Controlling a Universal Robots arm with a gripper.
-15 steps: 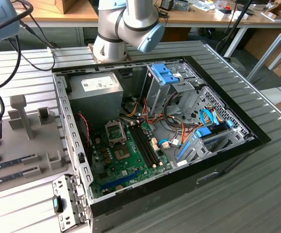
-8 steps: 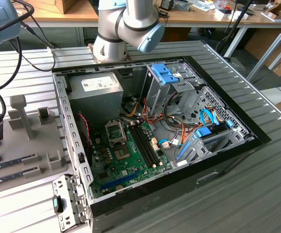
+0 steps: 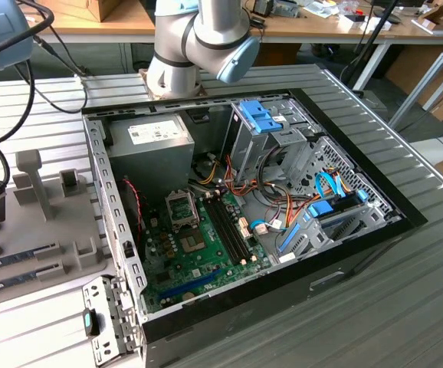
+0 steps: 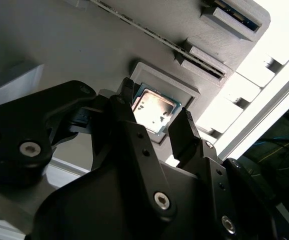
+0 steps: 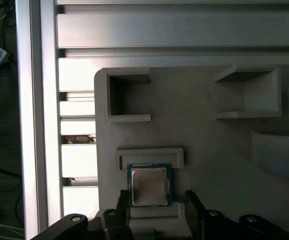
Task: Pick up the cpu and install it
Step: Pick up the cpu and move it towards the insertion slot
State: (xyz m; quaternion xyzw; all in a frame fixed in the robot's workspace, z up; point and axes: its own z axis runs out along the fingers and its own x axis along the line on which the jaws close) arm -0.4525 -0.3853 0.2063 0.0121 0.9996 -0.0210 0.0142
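Two kinds of surface make up the workspace. One is a table (image 3: 405, 307) of ribbed, silver-grey aluminium profiles with long grooves. The other, across the top of the exterior view, is a row of wooden benches (image 3: 114, 23) cluttered with boxes and cables.

At the centre of that frame an open computer case (image 3: 99, 176) of perforated sheet metal lies on its side, black along its lower edge. Inside, a green motherboard (image 3: 198, 253) fills the lower left, with a metal socket frame (image 3: 182, 207) near its upper part. A plain grey power supply (image 3: 149, 149) sits in the upper left corner. Silver metal drive cages (image 3: 256, 119) stand at the upper right, and coloured wires (image 3: 283, 203) run between them.

The arm (image 3: 198, 38), pale grey with light blue caps, rises at the top centre just behind the case. At the exterior view's left a matte, pale grey fixture plate (image 3: 53, 222) with raised blocks and slots lies on the table beside the case.

In both wrist views the cpu (image 5: 149, 186) (image 4: 154, 111) lies flat in a shallow square recess of that plate, its dull silver top edged by a thin green rim. The gripper (image 5: 157, 197) is part open and grips nothing. Its black fingers (image 5: 123, 200), studded with round screw heads, stand one on either side of the cpu, close to its edges; whether they touch it I cannot tell. Box-shaped open pockets (image 5: 129, 95) are moulded into the plate near the recess.
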